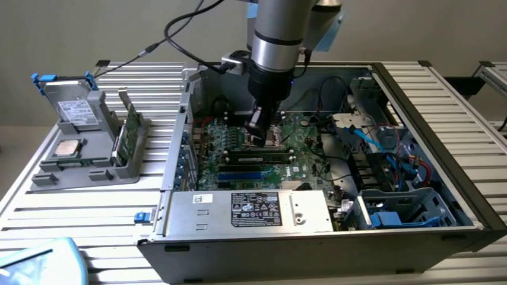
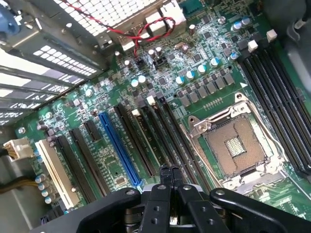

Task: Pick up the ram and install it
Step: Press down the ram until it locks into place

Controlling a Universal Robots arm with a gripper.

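Note:
The ram [image 1: 257,157], a long narrow stick with dark chips, lies seated in a black slot on the motherboard [image 1: 237,172] inside the open computer case. My gripper [image 1: 257,138] reaches down into the case and hangs just behind and above the stick. I cannot tell whether it touches the stick. In the wrist view the gripper [image 2: 170,171] is shut, with its two black fingers pressed together and nothing between them. Its tips sit over the row of long dark slots [image 2: 148,138] beside the empty processor socket [image 2: 235,145].
A grey holder [image 1: 91,169] on the exterior view's left carries a hard drive [image 1: 75,110], a square silver chip [image 1: 67,148] and an upright green card [image 1: 127,133]. The power supply [image 1: 253,211], cables [image 1: 396,160] and case walls crowd the board. A blue slot [image 2: 119,145] lies near the fingertips.

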